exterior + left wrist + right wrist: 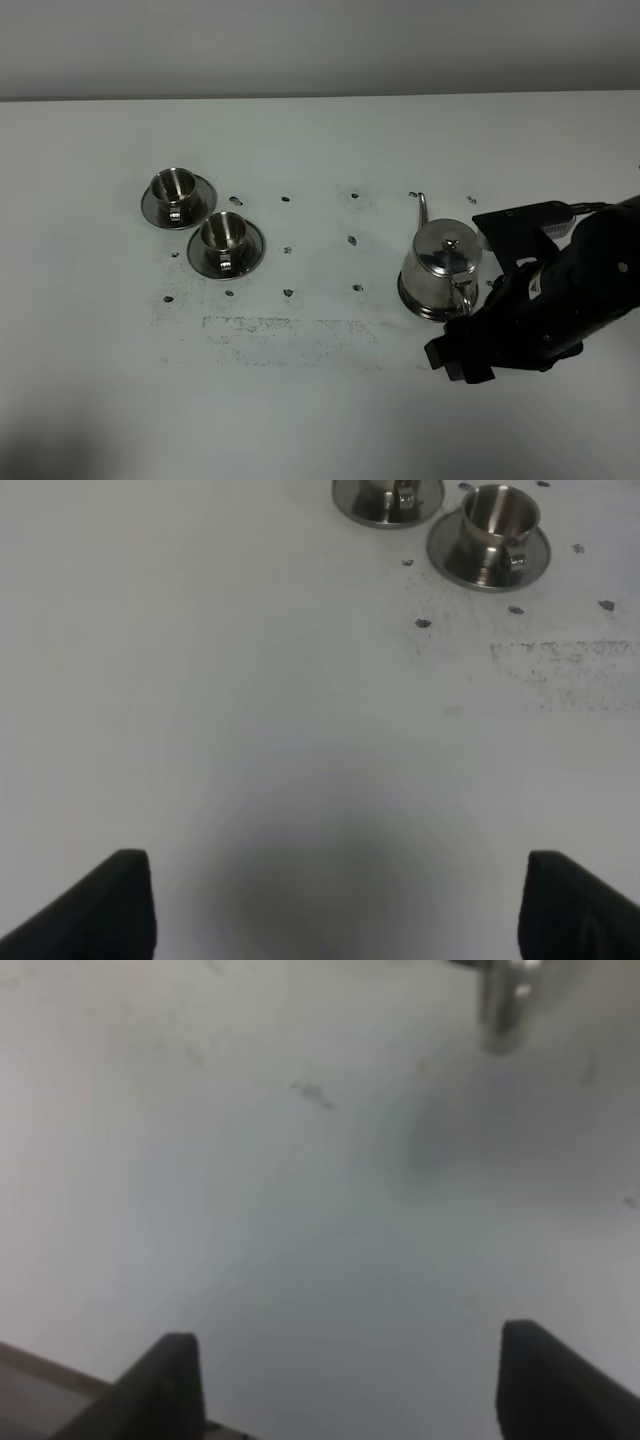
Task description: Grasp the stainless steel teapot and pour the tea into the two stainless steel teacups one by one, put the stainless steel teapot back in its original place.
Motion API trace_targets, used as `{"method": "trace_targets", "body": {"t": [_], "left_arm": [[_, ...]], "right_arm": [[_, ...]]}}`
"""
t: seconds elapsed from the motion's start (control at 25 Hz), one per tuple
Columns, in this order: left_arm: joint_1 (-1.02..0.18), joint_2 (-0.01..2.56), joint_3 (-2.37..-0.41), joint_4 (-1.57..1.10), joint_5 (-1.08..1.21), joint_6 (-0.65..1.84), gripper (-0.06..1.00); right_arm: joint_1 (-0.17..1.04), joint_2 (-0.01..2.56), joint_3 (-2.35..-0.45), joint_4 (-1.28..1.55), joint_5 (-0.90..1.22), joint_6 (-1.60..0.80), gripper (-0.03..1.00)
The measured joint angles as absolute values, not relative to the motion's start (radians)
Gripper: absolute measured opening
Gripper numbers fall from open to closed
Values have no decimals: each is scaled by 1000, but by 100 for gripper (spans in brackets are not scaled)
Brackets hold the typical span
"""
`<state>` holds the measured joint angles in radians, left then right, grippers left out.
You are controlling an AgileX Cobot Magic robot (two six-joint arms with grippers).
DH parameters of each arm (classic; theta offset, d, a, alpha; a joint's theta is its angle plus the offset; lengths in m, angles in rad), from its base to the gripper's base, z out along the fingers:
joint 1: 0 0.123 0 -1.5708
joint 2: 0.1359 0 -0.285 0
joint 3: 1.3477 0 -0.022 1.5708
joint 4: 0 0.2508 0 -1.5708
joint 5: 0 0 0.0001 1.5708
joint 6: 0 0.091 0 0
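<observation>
On the table (320,430), right side: stainless steel teapot (443,262) is standing upright.
Teapot axis: spout (423,206) is pointing far, handle (466,296) facing the right gripper (365,1390).
Right jaws: gaping wide, holding nothing.
Left gripper (335,905): jaws standing wide.
2 teacups (178,188) (226,234): sitting on saucers (148,206), left side.

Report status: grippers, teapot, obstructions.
Left gripper open, empty. Right gripper open, near teapot, no grip yet. Teapot upright. Nothing between it and the two teacups.

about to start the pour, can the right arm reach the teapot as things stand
Probably yes: the open right tool is beside the teapot, on its handle side, nothing between them.
</observation>
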<state>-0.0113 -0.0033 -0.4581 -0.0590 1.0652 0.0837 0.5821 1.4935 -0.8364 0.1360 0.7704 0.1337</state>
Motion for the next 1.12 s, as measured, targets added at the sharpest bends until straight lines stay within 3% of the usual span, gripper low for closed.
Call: {"method": "trace_targets", "body": {"t": [0.48,1.12], "left_arm": [[-11,-3,-458,-59,1065,84,72],[-11,-3,-458,-59,1065,84,72]], "right_arm": [[572,1692,-945,28,811,111,59],[572,1766,-1053,10,799,111,59]]}}
